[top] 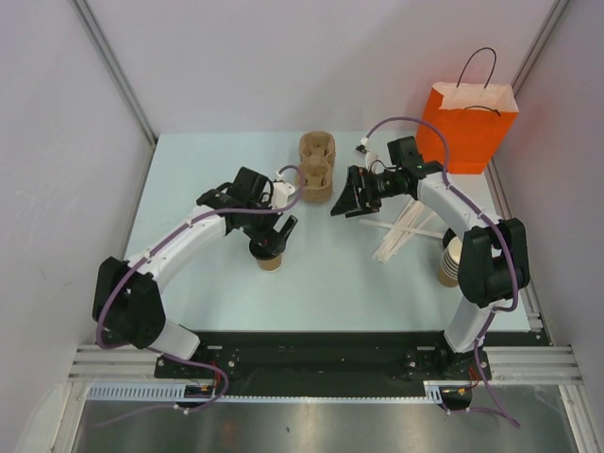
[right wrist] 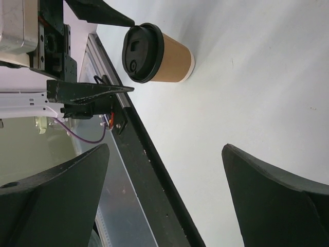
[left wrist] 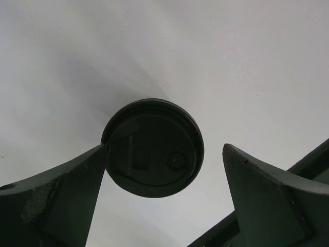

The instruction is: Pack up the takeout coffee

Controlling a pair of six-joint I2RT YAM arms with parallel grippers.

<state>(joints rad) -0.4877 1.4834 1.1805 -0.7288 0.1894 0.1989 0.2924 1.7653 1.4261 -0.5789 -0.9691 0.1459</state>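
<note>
The takeout coffee, a tan paper cup with a black lid, stands upright on the table left of centre. My left gripper hovers directly over it, jaws open. In the left wrist view the black lid lies below the left gripper; the left finger meets the lid's rim and the right finger stands apart from it. My right gripper is open and empty, in the air right of the brown pulp carrier. The right wrist view shows the cup far from the right gripper.
An orange paper bag stands at the back right. A stack of lidless tan cups stands by the right arm's base. Pale stirrer sticks lie under the right arm. The black base rail runs along the table's near edge.
</note>
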